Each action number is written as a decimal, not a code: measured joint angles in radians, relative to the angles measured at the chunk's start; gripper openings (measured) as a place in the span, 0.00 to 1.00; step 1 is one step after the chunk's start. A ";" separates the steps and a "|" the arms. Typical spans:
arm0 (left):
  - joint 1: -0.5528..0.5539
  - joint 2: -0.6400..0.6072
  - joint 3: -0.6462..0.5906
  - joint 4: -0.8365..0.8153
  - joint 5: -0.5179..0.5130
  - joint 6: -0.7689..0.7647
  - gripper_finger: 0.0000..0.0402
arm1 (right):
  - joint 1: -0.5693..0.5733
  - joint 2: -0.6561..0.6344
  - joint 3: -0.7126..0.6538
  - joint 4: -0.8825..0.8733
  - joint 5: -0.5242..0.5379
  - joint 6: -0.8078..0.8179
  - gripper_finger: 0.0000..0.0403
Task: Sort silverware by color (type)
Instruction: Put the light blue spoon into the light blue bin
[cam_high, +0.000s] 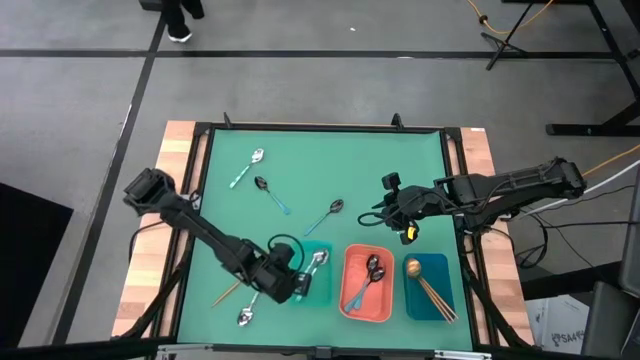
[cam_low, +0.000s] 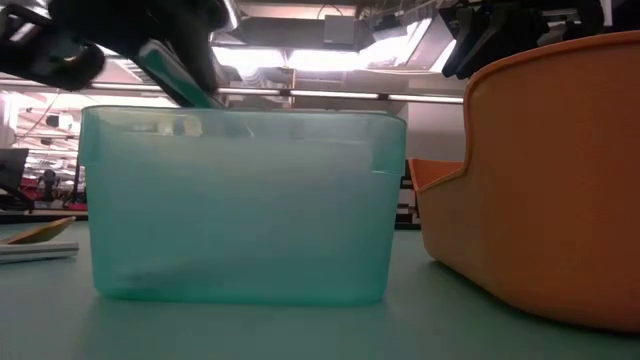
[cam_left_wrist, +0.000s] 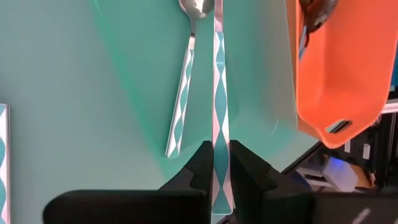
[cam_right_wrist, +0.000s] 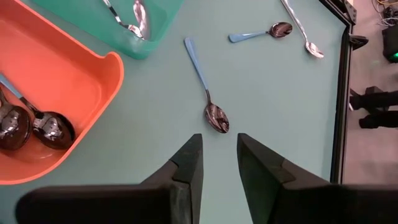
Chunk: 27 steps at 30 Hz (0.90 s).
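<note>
Teal-handled spoon (cam_left_wrist: 219, 106) pinched in left claw (cam_left_wrist: 217, 163) over teal tray (cam_high: 322, 287).

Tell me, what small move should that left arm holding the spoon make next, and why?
Probably open its jaws. The left gripper holds a teal-handled spoon by the handle, right over the teal tray, where a matching silver spoon already lies. Letting go should drop it in with its own kind.
</note>
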 joint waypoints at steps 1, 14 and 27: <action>0.010 0.000 0.000 0.000 0.014 0.000 0.07 | 0.000 0.000 0.000 0.000 0.000 0.000 0.22; 0.065 0.000 0.000 0.002 0.113 0.061 0.07 | 0.000 0.000 0.000 0.000 0.000 0.000 0.22; 0.064 0.000 0.000 0.001 0.113 0.082 0.13 | 0.000 0.000 0.000 0.000 0.000 0.000 0.22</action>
